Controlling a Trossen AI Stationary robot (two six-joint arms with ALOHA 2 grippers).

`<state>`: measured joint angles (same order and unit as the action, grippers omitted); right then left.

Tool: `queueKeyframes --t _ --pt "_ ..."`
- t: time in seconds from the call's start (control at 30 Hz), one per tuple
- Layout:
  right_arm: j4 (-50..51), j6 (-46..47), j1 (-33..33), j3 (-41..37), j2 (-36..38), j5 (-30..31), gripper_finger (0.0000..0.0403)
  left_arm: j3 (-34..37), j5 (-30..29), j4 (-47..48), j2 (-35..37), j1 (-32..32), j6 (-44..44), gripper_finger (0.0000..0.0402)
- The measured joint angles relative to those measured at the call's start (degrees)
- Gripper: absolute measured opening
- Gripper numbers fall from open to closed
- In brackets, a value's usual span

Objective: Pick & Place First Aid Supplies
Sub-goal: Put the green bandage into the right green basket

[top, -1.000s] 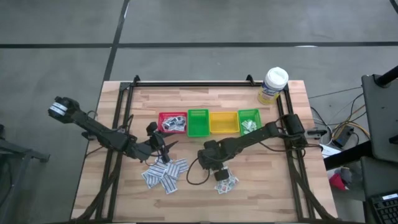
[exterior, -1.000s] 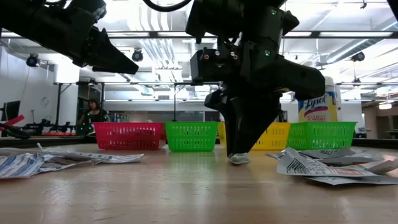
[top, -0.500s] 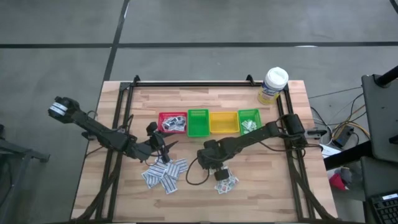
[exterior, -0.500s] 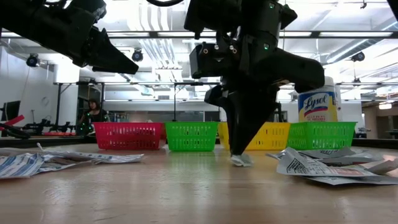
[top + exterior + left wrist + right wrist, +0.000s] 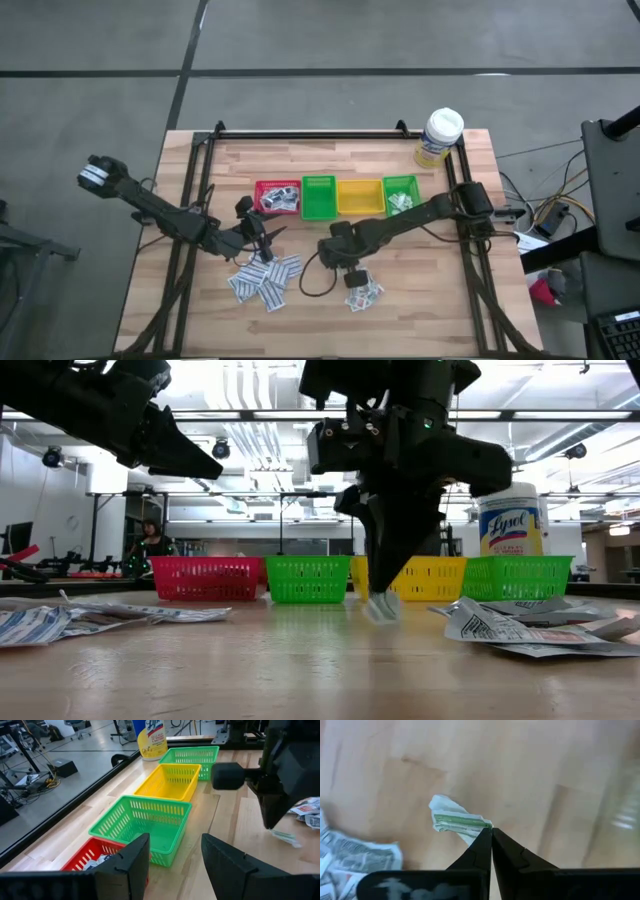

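Change: the right tool (image 5: 381, 603) has pinched shut on a green-striped packet (image 5: 455, 822) and tipped it up off the tabletop (image 5: 300, 160); a second ago its fingers stood partly apart over the packet. The left arm has not shifted.
Right tool: closed on one corner of the packet, fingertips meeting just above the wood, beside the right-hand heap of packets (image 5: 364, 293). The corner grip is likely because a flat paper packet offers only an edge to catch.
Left tool: the left tool (image 5: 172, 857) hangs open and idle above the tabletop, near the left-hand heap of packets (image 5: 263, 279), facing the bins.
Bins: red bin (image 5: 277, 197), green bin (image 5: 318, 197), yellow bin (image 5: 359, 196) and a second green bin (image 5: 400, 193) sit in a row; the red one and the far green one already hold packets, so sorting looks under way.
Surface: pale wooden planks inside a dark metal frame; a yellow-labelled bottle (image 5: 439, 136) stands at a far corner.
Room: a workshop with ceiling lights; a person (image 5: 151, 540) sits far behind.
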<state>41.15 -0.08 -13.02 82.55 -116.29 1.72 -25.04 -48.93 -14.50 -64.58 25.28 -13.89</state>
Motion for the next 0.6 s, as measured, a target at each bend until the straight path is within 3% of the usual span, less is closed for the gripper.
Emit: queueKeyframes --t 0.23,0.6 --pt "3.07 1.44 0.04 2.30 0.08 1.32 0.0008 0.00 0.00 -0.02 0.00 -0.02 0.00 0.0181" --pt "3.07 -1.87 0.09 1.59 -0.20 -7.39 0.0008 0.00 0.00 -0.02 0.00 0.00 -0.02 0.0181"
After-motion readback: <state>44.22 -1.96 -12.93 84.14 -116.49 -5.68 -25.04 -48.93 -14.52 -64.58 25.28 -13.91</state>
